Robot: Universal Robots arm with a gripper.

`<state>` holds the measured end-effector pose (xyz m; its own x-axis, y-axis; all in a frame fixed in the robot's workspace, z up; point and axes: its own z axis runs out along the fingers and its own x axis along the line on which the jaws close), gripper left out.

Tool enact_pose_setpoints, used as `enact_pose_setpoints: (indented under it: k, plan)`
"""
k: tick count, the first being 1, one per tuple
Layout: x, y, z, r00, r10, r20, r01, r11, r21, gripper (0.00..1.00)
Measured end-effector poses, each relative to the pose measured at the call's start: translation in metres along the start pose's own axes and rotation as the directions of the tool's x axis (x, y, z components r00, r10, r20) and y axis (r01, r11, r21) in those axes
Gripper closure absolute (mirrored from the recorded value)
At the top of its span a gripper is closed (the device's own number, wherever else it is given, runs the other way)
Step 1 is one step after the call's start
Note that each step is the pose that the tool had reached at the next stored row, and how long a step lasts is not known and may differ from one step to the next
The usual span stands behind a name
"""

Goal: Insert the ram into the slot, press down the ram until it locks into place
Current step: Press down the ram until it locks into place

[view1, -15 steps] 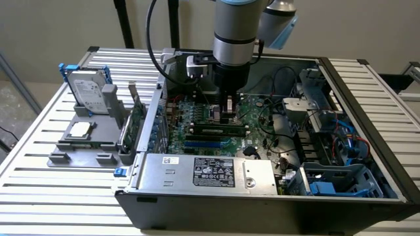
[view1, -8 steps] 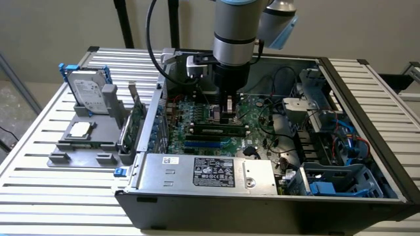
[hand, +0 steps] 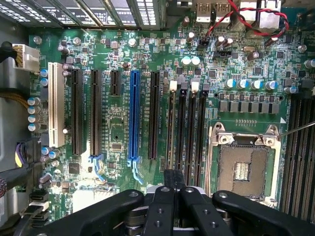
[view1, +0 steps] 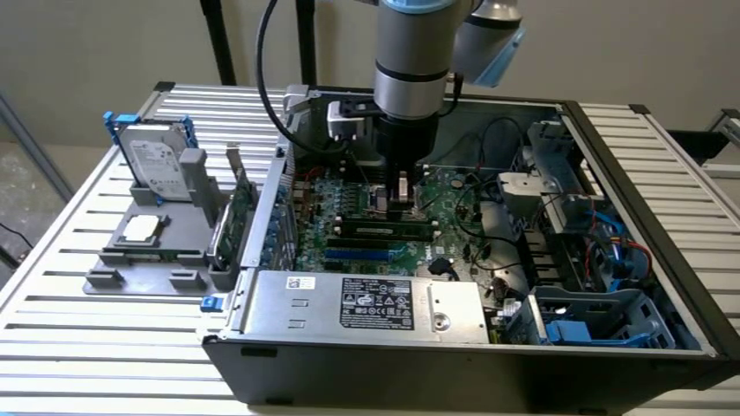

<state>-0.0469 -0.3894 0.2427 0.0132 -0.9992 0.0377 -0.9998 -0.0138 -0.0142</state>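
1. The ram stands upright in a slot on the motherboard inside the computer case, a little in front of the fingers and apart from them in the exterior view.
2. The slot, one of four parallel black sockets, holds the ram just ahead of the fingers in the wrist view.
3. The gripper hangs low over those sockets; its fingers sit close together, and I cannot tell whether they hold anything.
4. Judged step: working at the sockets, ram already set in the slot, to be pressed down; seating calls for square alignment with the slot.
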Motion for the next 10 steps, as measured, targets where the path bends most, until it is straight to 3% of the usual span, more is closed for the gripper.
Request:
enact_pose_setpoints:
  k: [10]
  plan:
    - [-0.002,0.0007,0.0136,1.0000,0.000,-0.0019,0.000,1.0000,-0.0006,0.89]
